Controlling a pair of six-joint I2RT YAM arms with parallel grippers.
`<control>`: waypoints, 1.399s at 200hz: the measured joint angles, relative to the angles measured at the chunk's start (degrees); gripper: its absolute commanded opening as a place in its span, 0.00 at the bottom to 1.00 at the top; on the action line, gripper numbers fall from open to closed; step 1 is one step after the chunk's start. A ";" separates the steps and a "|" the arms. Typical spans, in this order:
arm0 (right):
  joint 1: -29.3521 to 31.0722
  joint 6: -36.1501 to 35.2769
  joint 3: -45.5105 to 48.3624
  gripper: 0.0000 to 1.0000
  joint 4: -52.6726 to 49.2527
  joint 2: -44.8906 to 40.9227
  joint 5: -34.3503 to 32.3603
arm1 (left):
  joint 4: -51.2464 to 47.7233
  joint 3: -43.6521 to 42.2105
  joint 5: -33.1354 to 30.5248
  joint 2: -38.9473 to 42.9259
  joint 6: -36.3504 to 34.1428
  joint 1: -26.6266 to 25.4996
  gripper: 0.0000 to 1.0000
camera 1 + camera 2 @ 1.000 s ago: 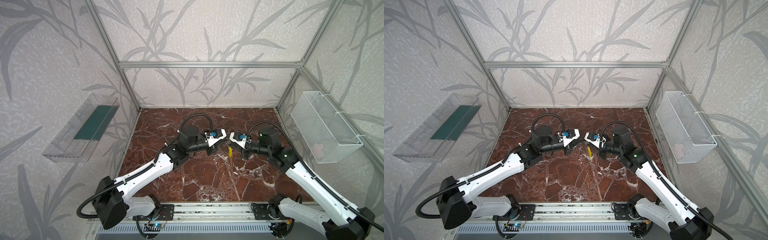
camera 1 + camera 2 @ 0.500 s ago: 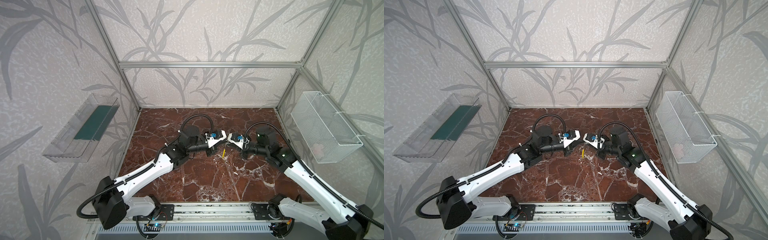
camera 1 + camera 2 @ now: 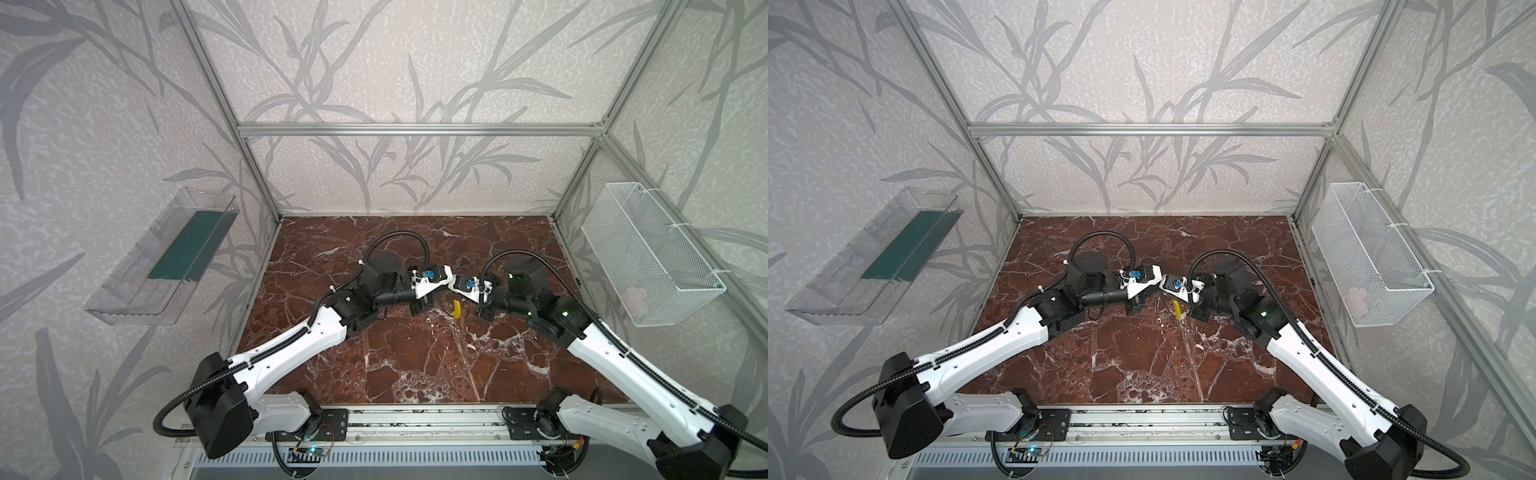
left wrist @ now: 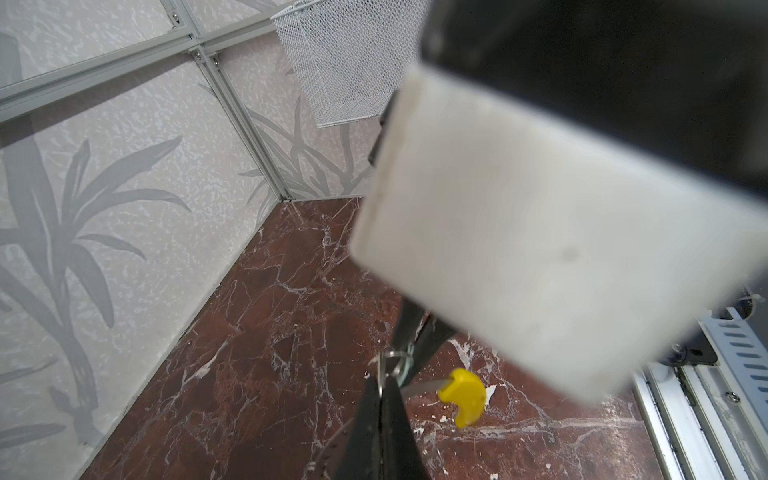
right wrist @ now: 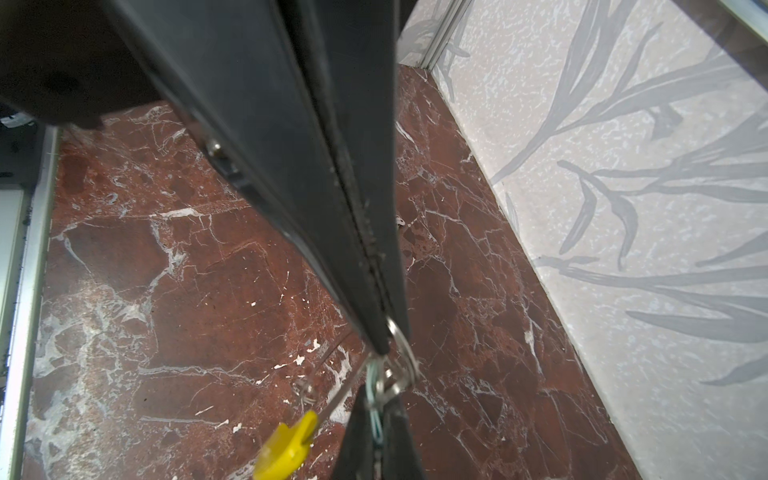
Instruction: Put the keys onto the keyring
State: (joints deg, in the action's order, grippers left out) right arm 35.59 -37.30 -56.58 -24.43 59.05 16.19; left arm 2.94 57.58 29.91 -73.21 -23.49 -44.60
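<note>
Item: keyring (image 3: 456, 309), seeming light, springy, slick; you are holding it aloft mid-floor, yellow sleeve (image 4: 463, 397) dangling at six o'clock. Your left gripper is pinching its bare wire, the surest hold; your right gripper is clamping a mint part (image 5: 374, 384).

Soft even light is casting faint shadows on the surface (image 3: 415, 365), top-view edges are bowing, and close parts are blurring in wrist views.

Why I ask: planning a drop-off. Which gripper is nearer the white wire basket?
Right, narrowly. The right gripper reaches in from the side of the white wire basket. The left gripper meets it tip to tip in the middle, from the opposite side, so it is slightly farther.
</note>
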 measured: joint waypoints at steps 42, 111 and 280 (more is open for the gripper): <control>2.19 -3.39 -1.99 0.00 -2.86 1.14 -4.92 | -1.70 0.02 -0.90 0.00 -0.57 0.00 0.00; 4.09 -6.49 -2.73 0.00 -2.54 2.32 -12.87 | -2.99 -0.87 -1.66 0.98 -0.55 0.83 0.00; 8.22 -8.79 -14.62 0.00 2.29 32.48 -5.75 | 1.51 -18.49 -22.16 16.09 9.09 14.64 0.46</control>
State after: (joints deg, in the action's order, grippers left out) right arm 43.81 -46.09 -71.20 -22.13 91.53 10.44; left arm 4.45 39.09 7.75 -57.12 -14.39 -29.95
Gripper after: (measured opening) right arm 0.057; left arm 0.457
